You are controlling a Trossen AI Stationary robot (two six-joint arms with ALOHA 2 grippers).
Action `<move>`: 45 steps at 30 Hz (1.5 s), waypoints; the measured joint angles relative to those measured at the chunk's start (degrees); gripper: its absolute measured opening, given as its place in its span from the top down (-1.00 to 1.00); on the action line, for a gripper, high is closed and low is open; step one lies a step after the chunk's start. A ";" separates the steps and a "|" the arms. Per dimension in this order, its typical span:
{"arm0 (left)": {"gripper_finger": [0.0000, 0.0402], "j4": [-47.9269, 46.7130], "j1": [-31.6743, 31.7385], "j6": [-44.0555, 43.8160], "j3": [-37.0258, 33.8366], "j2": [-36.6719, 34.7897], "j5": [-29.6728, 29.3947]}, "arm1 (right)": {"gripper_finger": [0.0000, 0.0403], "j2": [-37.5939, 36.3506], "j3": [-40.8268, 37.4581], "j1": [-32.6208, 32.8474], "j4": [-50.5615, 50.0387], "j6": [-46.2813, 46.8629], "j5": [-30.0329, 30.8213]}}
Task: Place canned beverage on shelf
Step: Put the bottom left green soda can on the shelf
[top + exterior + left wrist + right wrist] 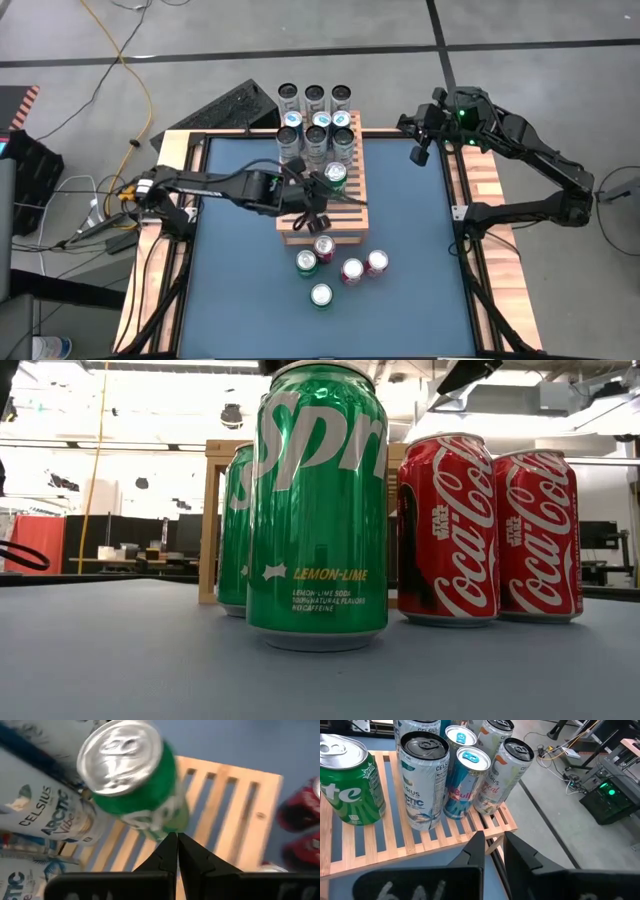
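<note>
The shelf [325, 200] is a light-brown slatted wooden rack in the middle of the blue table. A green Sprite can [335, 176] stands upright on its slats; it also shows in the left wrist view [135, 785] and the right wrist view [351, 785]. My left gripper [316, 208] is shut and empty over the shelf, with its fingertips [176, 842] close to the can's side. My right gripper [420, 150] is open and empty at the table's far right, and its wrist view [495, 845] looks over the shelf's far corner. My left gripper's shut fingertips [170, 845] stand right at the green can's lower side [160, 827]. I cannot tell whether they touch it. The can stands upright on the shelf's slats.
Several tall Celsius and Red Bull cans [316, 130] stand on the shelf's far end. Loose red cans [352, 270] and green cans [321, 295] stand on the table near the shelf's near edge; they fill the low view [318, 510].
</note>
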 joint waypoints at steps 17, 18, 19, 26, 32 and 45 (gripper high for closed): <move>1.00 8.92 3.63 0.31 -5.75 -0.74 4.19 | 0.68 0.00 0.02 -0.02 -0.48 -0.17 -0.02; 1.00 9.58 3.89 0.77 -5.75 -0.74 4.25 | 0.68 0.00 0.00 -0.02 -0.59 -0.17 -0.02; 1.00 9.98 4.15 1.25 -5.75 -0.74 4.11 | 0.68 0.00 0.00 -0.02 -0.78 -0.20 -0.02; 1.00 10.75 6.18 1.49 -5.75 -0.74 5.20 | 0.68 0.00 0.01 -0.01 -1.14 -0.18 -0.02; 1.00 10.29 5.90 1.04 -5.73 -0.74 5.50 | 0.68 0.00 0.00 -0.01 -1.55 -0.17 -0.02; 1.00 11.09 2.42 -4.19 -12.79 -0.70 6.83 | 0.68 0.00 0.00 -0.02 -1.55 -0.13 -0.04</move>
